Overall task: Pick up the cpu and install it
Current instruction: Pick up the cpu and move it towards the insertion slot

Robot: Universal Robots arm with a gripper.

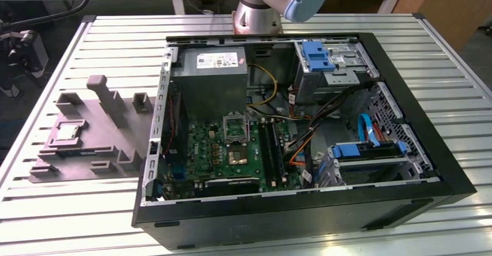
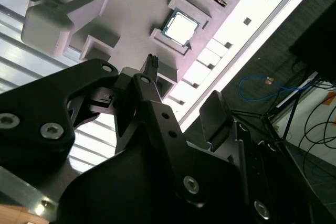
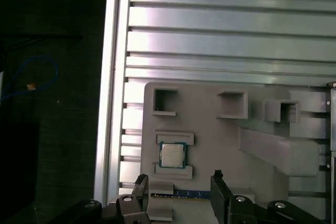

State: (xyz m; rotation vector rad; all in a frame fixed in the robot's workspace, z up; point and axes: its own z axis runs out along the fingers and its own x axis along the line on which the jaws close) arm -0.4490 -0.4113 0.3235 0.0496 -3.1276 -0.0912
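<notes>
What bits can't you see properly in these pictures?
1. The cpu: its underside lies against the grey holder, in both wrist views.
2. The grey holder: one end sits behind the open gripper in the first wrist view.
3. The arm: cut off by the exterior view's top edge.

We see the cpu (image 1: pixel 68 131) seated in a holder (image 1: pixel 86 115) on the table (image 1: pixel 115 42), at the exterior view's left; the case (image 1: pixel 430 169) lies right of it, the arm (image 1: pixel 269 2) behind.
</notes>
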